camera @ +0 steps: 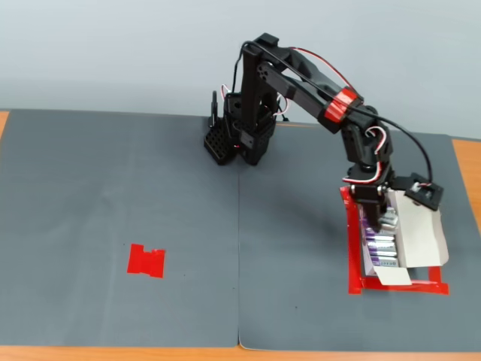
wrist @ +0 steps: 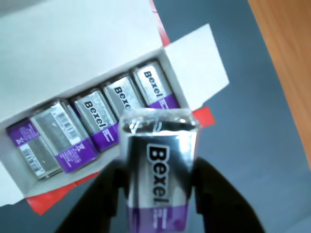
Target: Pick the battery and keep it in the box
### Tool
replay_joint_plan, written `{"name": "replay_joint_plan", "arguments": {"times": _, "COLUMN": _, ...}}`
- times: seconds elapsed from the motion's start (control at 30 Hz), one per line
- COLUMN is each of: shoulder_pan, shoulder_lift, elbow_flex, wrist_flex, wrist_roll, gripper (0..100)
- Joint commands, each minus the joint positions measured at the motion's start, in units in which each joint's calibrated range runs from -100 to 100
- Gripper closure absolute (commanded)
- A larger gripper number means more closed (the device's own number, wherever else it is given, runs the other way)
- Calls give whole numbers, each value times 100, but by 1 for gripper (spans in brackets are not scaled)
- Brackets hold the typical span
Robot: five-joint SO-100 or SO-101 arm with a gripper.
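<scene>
The battery [wrist: 158, 167] is clamped upright between the black jaws of the gripper [wrist: 158, 194] in the wrist view, one jaw pressed to each side, and it hangs above the near edge of the box [wrist: 73, 43], not yet inside. Its silver label reads "Bexel" in bold dark letters running lengthwise, with a purple band and small white print at the lower end that is too blurred to read. Inside the white box lie more cells in a row [wrist: 95, 119], filling most of the length; three show the same "Bexel" lettering over purple ends, and those at the left show barcodes and fine print. The box's lid flaps are folded out, one wide flap behind and a smaller one [wrist: 197, 60] to the right. Red tape [wrist: 46, 200] peeks from under the box on a grey mat [camera: 113, 188]. In the fixed view the arm [camera: 301, 75] reaches over the box [camera: 425, 237], the red tape border [camera: 352, 248] runs along two sides, a separate red tape patch [camera: 146, 261] lies well apart to the left, and the wooden tabletop [camera: 466, 165] shows at the edges.
</scene>
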Motion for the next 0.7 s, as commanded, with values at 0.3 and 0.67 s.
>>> {"name": "replay_joint_plan", "arguments": {"times": 0.3, "shoulder_pan": -430, "shoulder_lift": 1066, "elbow_flex": -1381, "wrist_flex": -82, "wrist_roll": 26, "gripper": 98}}
{"name": "replay_joint_plan", "arguments": {"times": 0.67, "shoulder_pan": -370, "shoulder_lift": 1303, "elbow_flex": -1299, "wrist_flex": -91, "wrist_roll": 26, "gripper": 98}}
